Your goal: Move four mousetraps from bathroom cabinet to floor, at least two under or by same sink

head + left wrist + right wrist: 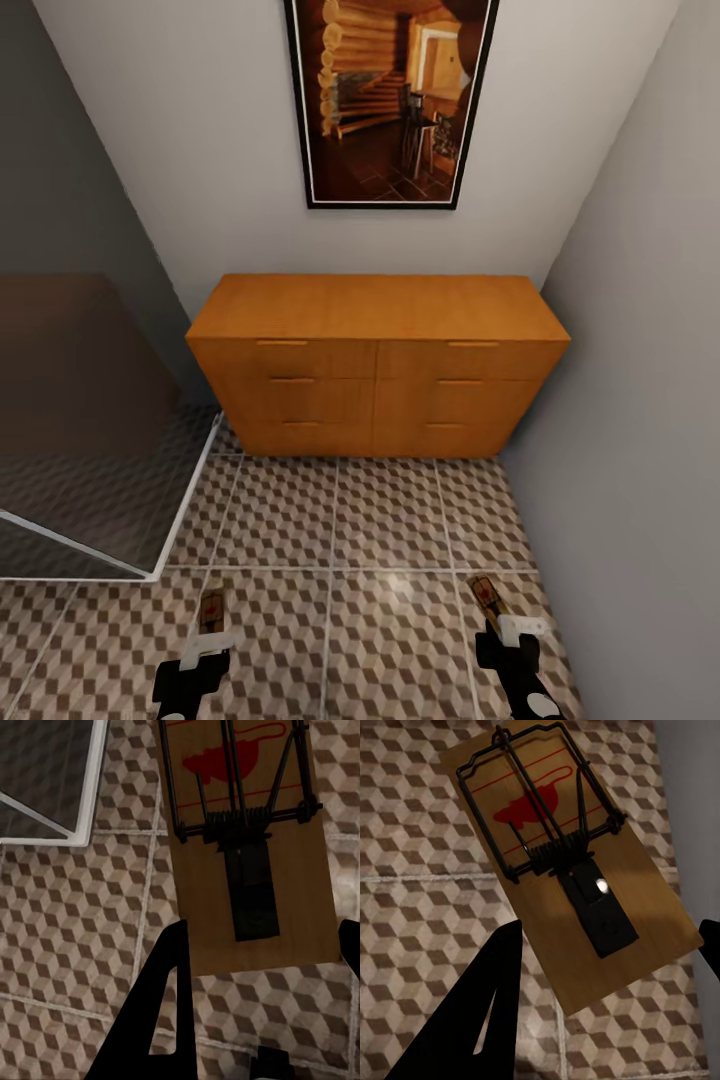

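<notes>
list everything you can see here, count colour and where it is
mousetraps: 2, brown wood with dark wire and a red print, one at the left gripper, one at the right gripper
cabinet: 1, orange-brown, against the back wall, drawers closed
bathroom floor: brown, beige and grey cube tiles, in front of the cabinet
picture: 1, black frame, on the wall above the cabinet
glass panel: 1, white-edged, left of the cabinet
left gripper: black, jaws on either side of its trap
right gripper: black, jaws on either side of its trap
</notes>
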You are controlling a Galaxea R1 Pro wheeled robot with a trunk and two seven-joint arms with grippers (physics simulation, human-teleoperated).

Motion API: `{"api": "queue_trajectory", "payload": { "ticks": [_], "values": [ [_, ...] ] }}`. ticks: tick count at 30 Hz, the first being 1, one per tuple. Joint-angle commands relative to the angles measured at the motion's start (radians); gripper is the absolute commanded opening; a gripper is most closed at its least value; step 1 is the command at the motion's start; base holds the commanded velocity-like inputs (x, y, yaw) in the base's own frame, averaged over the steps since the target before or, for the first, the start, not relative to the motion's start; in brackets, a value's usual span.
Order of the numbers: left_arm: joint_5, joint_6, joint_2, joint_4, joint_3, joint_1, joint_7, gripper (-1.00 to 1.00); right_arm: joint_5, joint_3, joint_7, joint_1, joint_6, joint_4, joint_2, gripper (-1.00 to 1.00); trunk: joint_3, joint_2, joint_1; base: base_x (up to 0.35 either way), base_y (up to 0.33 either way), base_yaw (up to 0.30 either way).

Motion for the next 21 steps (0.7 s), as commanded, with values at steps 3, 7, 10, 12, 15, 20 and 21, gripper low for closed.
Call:
{"api": "queue_trajectory", "payload": {
  "ticks": [3,7,10,12,15,20,21],
  "values": [
    [-0.002,-0.002,-0.001,0.002,-0.006,-0.001,0.005,-1.0,-0.01,0.008,-0.002,-0.001,-0.003,0.0,-0.001,-1.0,0.001,-0.002,0.0,0.0,0.0,0.139],
    [-0.002,-0.002,-0.001,0.002,-0.006,-0.001,0.004,-1.0,-0.01,0.008,-0.003,-0.001,-0.003,0.0,-0.001,-1.0,0.006,-0.002,0.0,0.0,0.0,0.127],
    [-0.002,-0.002,-0.001,0.002,-0.006,-0.001,0.004,-1.0,-0.009,0.008,-0.004,0.0,-0.003,0.0,-0.001,-1.0,0.008,-0.002,0.0,0.0,0.0,0.201],
    [-0.002,-0.002,-0.001,0.002,-0.006,-0.001,0.004,-1.0,-0.009,0.008,-0.005,0.0,-0.003,0.0,-0.001,-1.0,0.008,-0.002,0.0,0.0,0.0,0.244],
    [-0.002,-0.002,-0.001,0.002,-0.006,-0.001,0.004,-1.0,-0.009,0.008,-0.005,0.0,-0.004,0.0,-0.001,-1.0,0.009,-0.002,0.0,0.0,0.0,0.254],
    [-0.002,-0.002,-0.001,0.002,-0.006,-0.001,0.004,-1.0,-0.009,0.008,-0.005,-0.001,-0.004,0.0,-0.001,-1.0,0.012,-0.002,0.0,0.0,0.0,0.219],
    [-0.002,-0.002,-0.001,0.002,-0.006,-0.001,0.004,-1.0,-0.009,0.008,-0.005,-0.001,-0.005,0.0,-0.001,-1.0,0.014,-0.002,0.0,0.0,0.0,0.153]
  ]
}}
